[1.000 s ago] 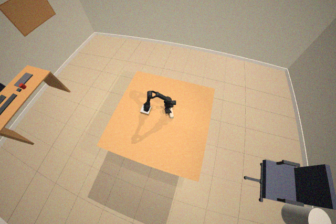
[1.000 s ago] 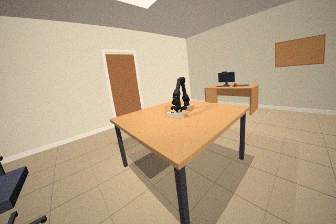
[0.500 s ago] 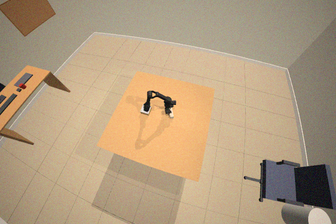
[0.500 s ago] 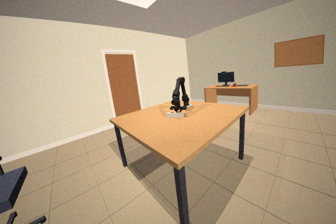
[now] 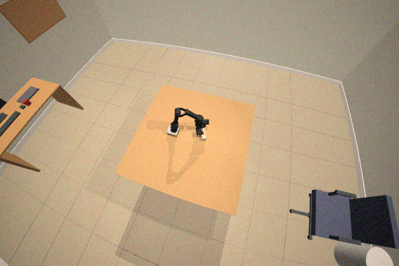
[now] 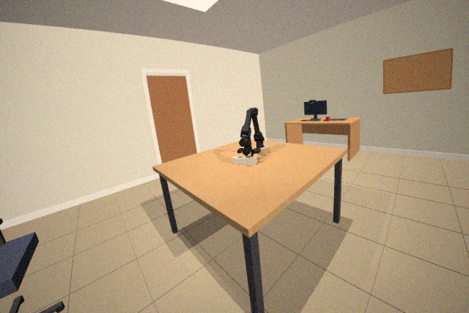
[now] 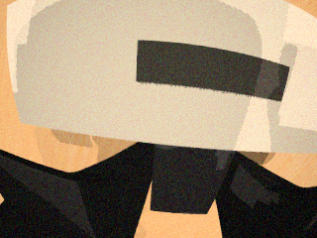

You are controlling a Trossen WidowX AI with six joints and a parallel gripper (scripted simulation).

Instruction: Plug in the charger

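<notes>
From here I see the pincer (image 5: 199, 134) (image 6: 250, 154) (image 7: 184, 145) clenched on the dark charger (image 7: 182, 183), right beside the pale power strip (image 5: 203, 136) (image 6: 244, 160) (image 7: 84, 84); the push probably needs the prongs squared to the strip's slots.

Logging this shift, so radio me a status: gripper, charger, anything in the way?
Gripper shut on dark charger. Power strip alongside; prong seating hidden. No obstruction visible.

Red mug (image 5: 26, 102) (image 6: 327, 119) on the desk (image 5: 32, 95) (image 6: 322, 122); brown door (image 6: 172, 116).
</notes>
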